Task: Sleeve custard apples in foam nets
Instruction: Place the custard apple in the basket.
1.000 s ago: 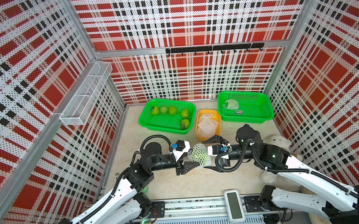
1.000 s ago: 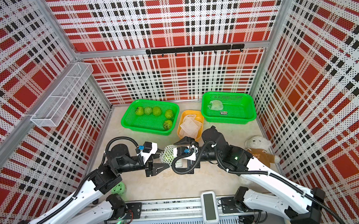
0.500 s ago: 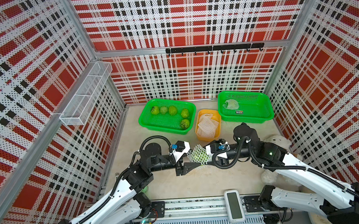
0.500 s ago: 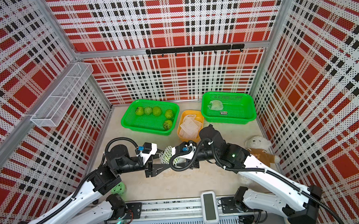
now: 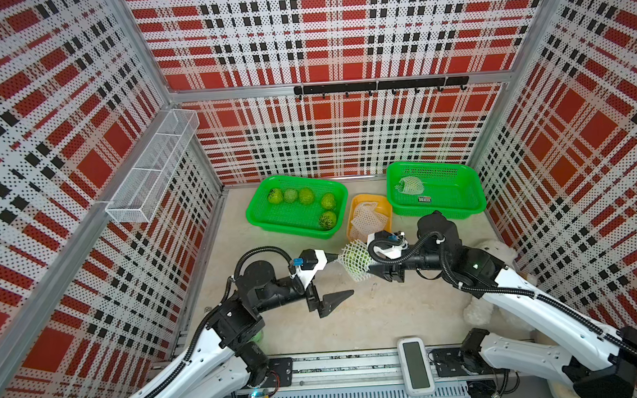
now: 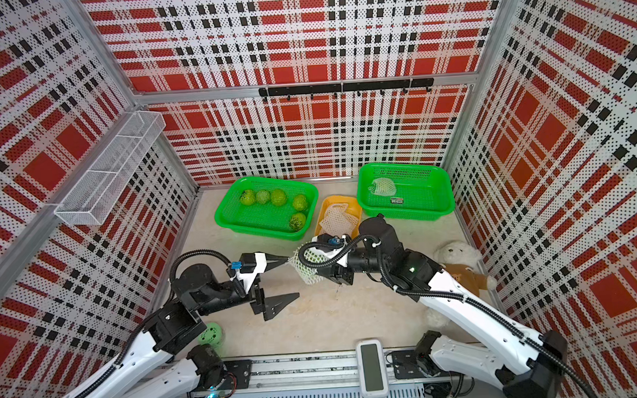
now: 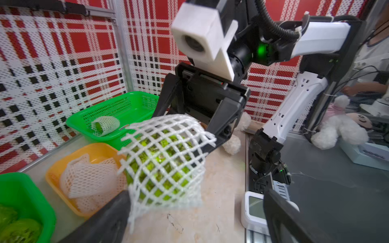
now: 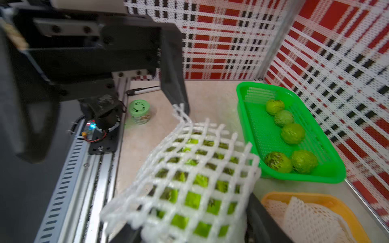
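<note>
A custard apple (image 5: 357,260) (image 6: 308,265) wrapped in a white foam net (image 7: 164,160) (image 8: 195,178) hangs above the table's middle. My right gripper (image 5: 367,261) (image 8: 195,231) is shut on it from the right. My left gripper (image 5: 345,274) (image 6: 293,277) (image 7: 193,221) stands wide open just left of it, and the net's loose edge touches one of its fingers (image 8: 179,101). Several bare custard apples (image 5: 305,196) lie in the left green basket (image 5: 258,218). Spare foam nets (image 5: 368,218) fill an orange tray (image 5: 384,204). One sleeved fruit (image 5: 408,184) sits in the right green basket (image 5: 474,203).
A white plush bear (image 5: 495,246) lies behind my right arm. A small green tub with a holed lid sits by the left arm's base. A white display unit (image 5: 415,365) rests on the front rail. A wire shelf (image 5: 151,175) juts from the left wall.
My right gripper came in from the right and shut on the netted custard apple. My left gripper, which had held it, has sprung wide open and let go.
</note>
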